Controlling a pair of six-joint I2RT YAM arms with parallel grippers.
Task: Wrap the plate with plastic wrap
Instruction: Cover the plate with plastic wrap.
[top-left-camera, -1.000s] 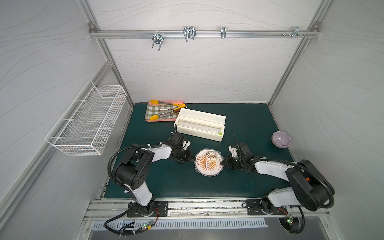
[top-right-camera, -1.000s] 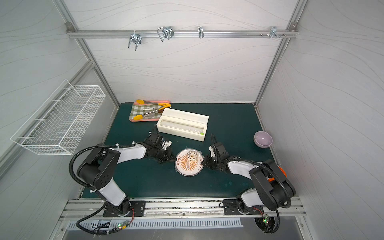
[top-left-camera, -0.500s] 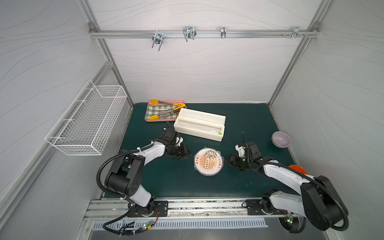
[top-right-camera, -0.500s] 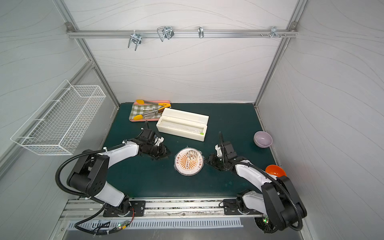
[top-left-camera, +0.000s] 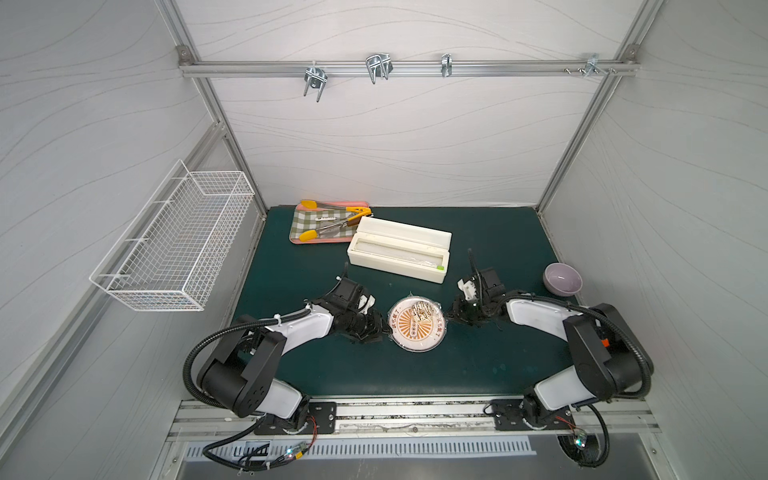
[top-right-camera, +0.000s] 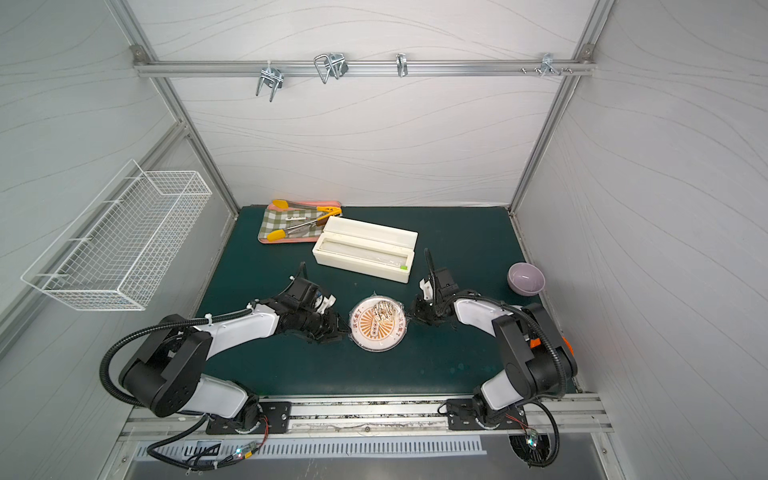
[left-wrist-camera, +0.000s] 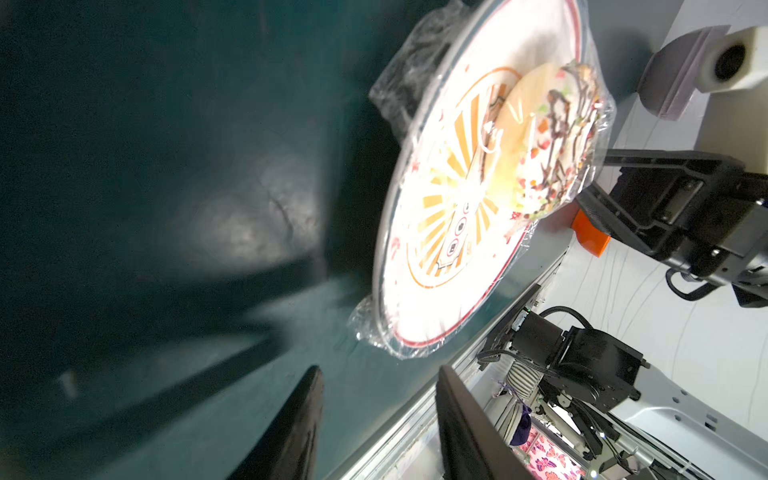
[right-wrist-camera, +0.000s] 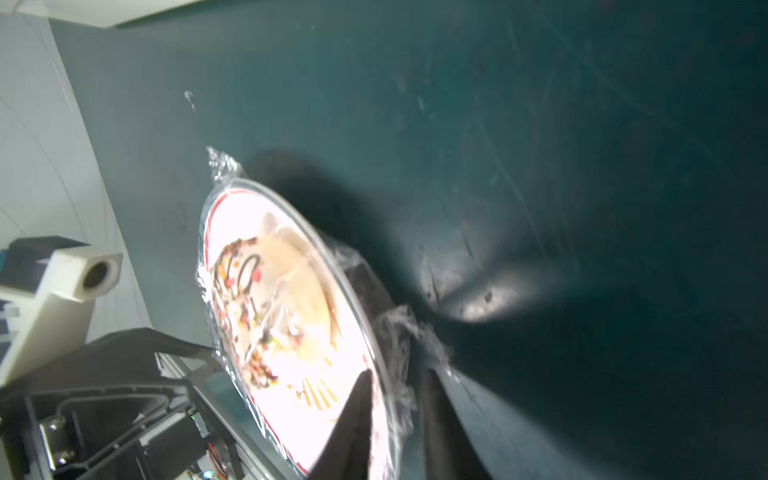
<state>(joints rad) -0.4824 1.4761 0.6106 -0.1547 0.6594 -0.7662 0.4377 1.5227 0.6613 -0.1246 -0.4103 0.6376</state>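
On the bench (top-left-camera: 478, 365), the rim of the plate (top-left-camera: 417, 332) is straddled by the right end effector (right-wrist-camera: 397, 374), the left end effector (left-wrist-camera: 378, 370) held open, so the plastic wrap (right-wrist-camera: 395, 320) could be torn by any pull.

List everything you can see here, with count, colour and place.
plate: one, white with orange sunburst, mid-mat
plastic wrap: one sheet, clear, over the plate
food: one piece, brown-white, on the plate
box: one, cream, behind the plate
tray: one, pink, checked cloth, far left corner
tongs: one pair, yellow-tipped, on the tray
bowl: one, lilac, mat's right edge
basket: one, white wire, left wall
hooks: four, silver, top rail
mat: one, dark green, tabletop
left arm: one, black-white, jaws apart beside the plate
right arm: one, black-white, jaws astride the plate's rim
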